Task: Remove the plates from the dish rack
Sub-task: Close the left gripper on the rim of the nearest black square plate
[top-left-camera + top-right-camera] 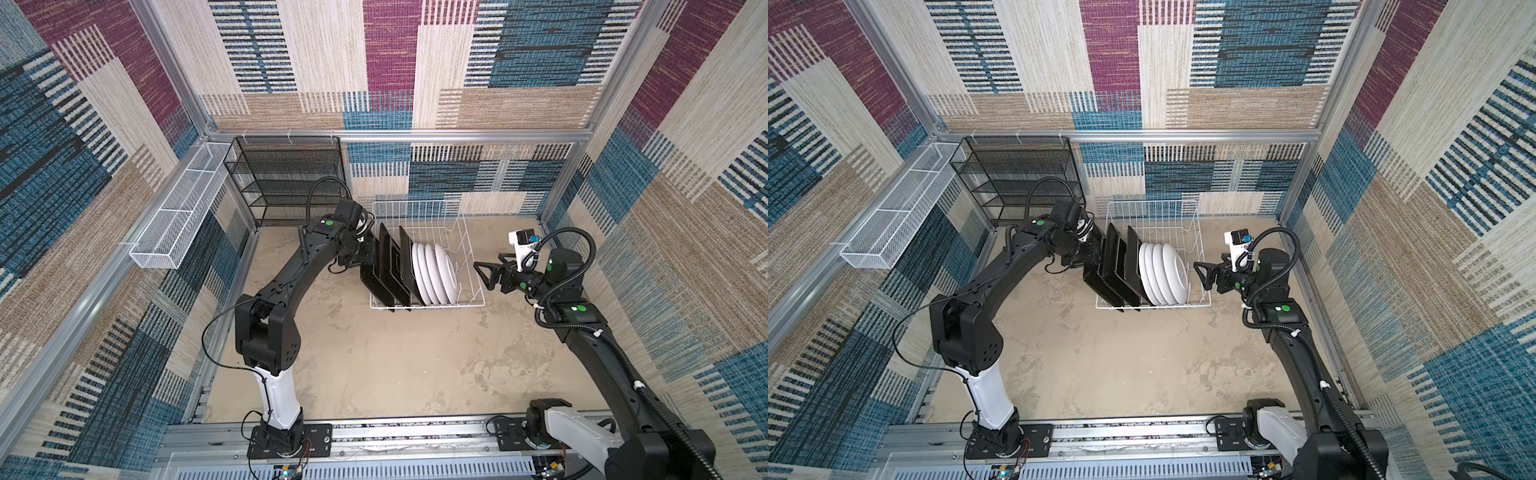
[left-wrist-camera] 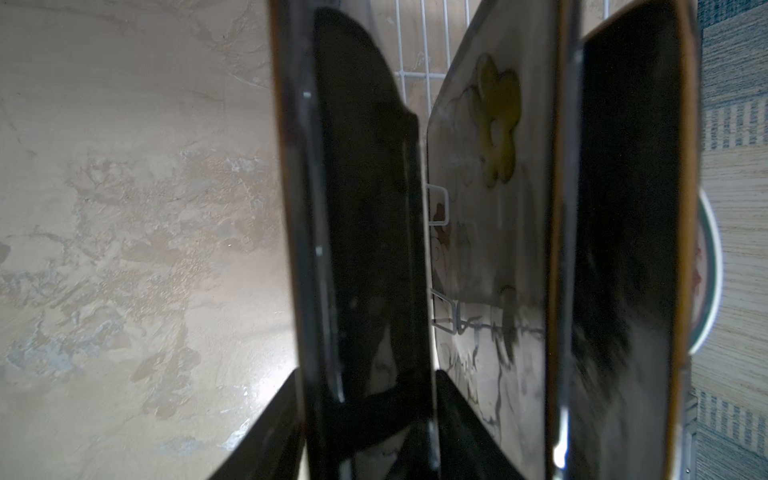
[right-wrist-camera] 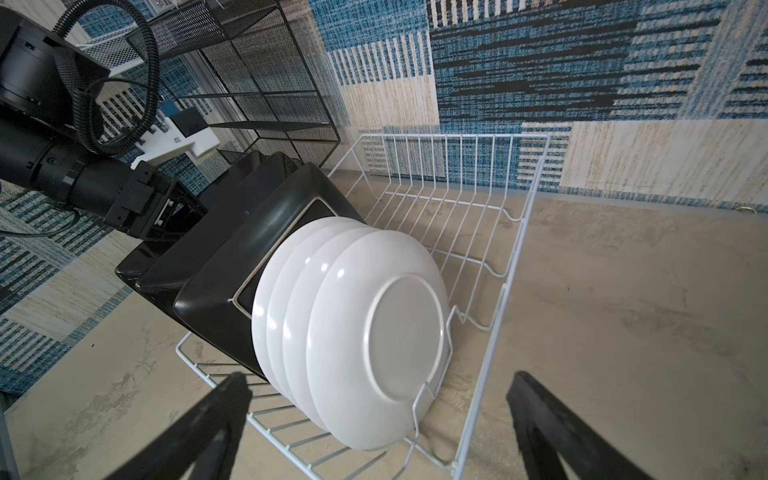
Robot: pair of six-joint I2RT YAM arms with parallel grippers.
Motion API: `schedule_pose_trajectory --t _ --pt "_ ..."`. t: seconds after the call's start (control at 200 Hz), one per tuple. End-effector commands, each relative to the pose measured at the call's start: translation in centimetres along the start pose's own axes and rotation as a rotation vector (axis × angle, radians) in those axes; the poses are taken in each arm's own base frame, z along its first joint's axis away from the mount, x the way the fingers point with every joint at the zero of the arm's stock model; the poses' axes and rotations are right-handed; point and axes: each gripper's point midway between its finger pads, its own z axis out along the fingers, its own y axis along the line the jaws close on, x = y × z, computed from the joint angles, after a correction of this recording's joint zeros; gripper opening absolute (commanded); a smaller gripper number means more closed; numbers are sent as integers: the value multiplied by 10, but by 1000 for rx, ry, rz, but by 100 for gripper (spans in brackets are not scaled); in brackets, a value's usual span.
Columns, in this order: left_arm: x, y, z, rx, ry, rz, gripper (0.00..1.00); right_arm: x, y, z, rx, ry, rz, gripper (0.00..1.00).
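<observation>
- Nearest me is the metal rail (image 1: 415, 436) that carries both arm bases, the left arm's on the left and the right arm's on the right.
- Past it the mottled beige tabletop (image 1: 374, 365) runs bare up to the dish rack (image 1: 415, 216), which sits toward the back, about midway between the two arms.
- Every plate I can see is in the rack, standing on edge between the tines and leaning. The three square plates (image 1: 390, 266) fill the left end. The four round white plates (image 1: 436, 274) are packed just beside them, and the right part of the rack is bare wire.
- The right wrist view shows the black backs and white undersides turned toward the right arm.
- The right gripper (image 1: 482, 276) hangs just outside the rack's flared right side, jaws spread wide and holding nothing.
- The left gripper (image 2: 368, 382) is at the rack's left end, one finger on each side of the outermost square plate (image 2: 365, 249). I can't tell whether the pads are clamped on it.
- Behind the left arm stands the black mesh shelf unit (image 1: 286, 183), against the back wall.
- The long white mesh basket (image 1: 178, 216) hangs on the left wall.
</observation>
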Motion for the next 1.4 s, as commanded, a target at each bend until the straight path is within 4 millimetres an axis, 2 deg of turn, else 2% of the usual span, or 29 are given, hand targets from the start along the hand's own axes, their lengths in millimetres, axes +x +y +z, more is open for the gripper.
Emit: schedule_pose_trajectory --t 0.0,0.135,0.721,1.152,1.392 --pt "4 3 2 -16 25 12 48 -7 3 -1 -11 -21 -1 99" --pt "6 4 5 -15 38 9 47 -6 2 0 -8 -19 0 99" --pt "17 8 11 -20 73 -30 28 -7 0 -4 17 -29 -6 99" --pt "16 3 2 -3 57 -47 16 -8 0 -7 29 -38 -6 99" --pt "13 -2 -9 16 36 -54 1 -11 1 -10 33 -48 -13 99"
